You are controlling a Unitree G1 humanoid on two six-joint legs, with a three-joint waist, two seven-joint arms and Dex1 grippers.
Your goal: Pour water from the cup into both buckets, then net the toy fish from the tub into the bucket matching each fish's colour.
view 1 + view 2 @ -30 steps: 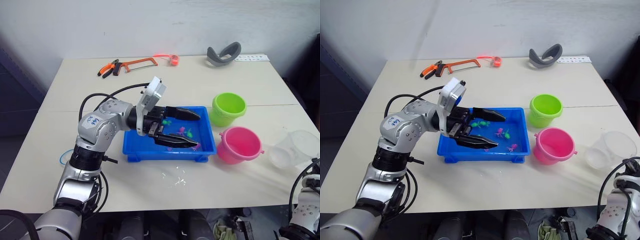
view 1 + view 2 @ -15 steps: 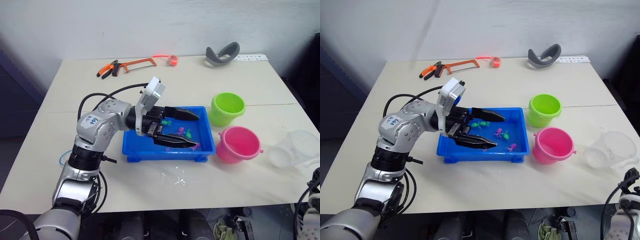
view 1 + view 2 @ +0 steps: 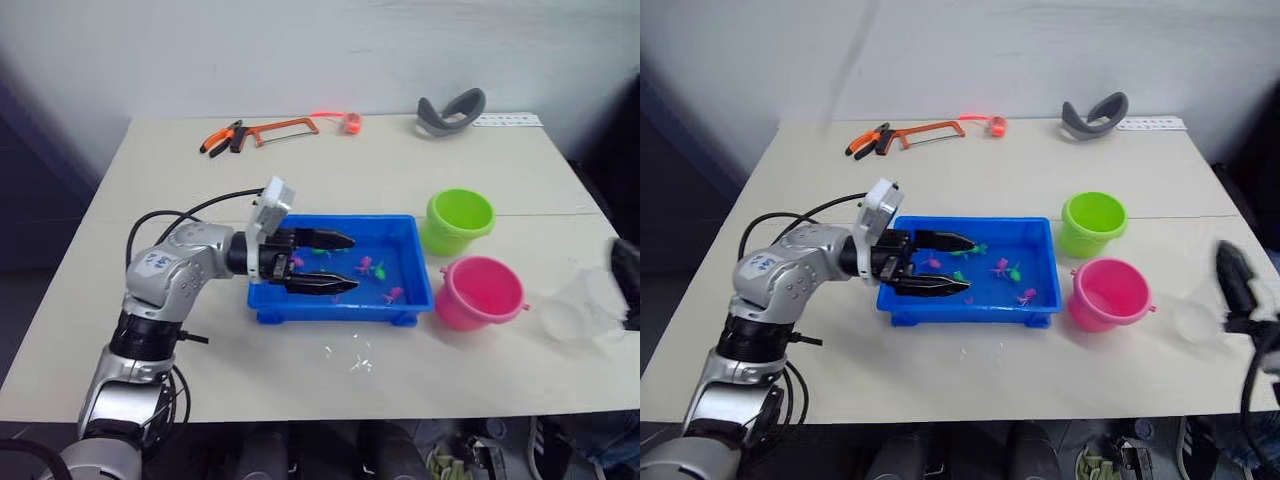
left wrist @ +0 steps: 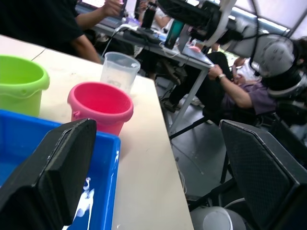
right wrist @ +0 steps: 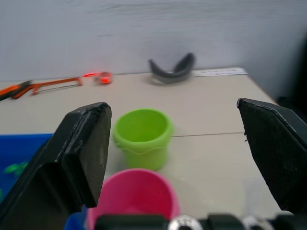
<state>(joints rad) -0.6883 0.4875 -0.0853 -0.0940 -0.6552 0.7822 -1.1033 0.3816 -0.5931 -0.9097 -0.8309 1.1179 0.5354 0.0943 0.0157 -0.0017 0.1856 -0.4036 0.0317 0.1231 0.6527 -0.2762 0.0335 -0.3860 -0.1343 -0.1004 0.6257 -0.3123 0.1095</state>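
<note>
The blue tub [image 3: 410, 296] sits mid-table with water and several tiny green and pink toy fish [image 3: 366, 266] in it. My left gripper [image 3: 354, 264] hangs open over the tub's left half, nothing between its fingers. To the tub's right stand the lime green bucket [image 3: 458, 220] and, nearer me, the pink bucket [image 3: 482, 292]. The clear cup [image 3: 1196, 320] stands upright at the table's right edge. My right gripper [image 5: 172, 108] is raised right beside the cup, jaws spread wide and empty, facing both buckets.
At the table's far side lie orange pliers [image 3: 222, 137], a hacksaw [image 3: 275, 127], a small orange roll [image 3: 350, 122] and a grey curved piece [image 3: 450, 108]. Water drops [image 3: 350, 358] mark the table in front of the tub. People and chairs [image 4: 230, 91] are beyond the right edge.
My right gripper has risen from low at the right edge to beside the cup. My left gripper has drawn back toward the tub's left end, still open.
</note>
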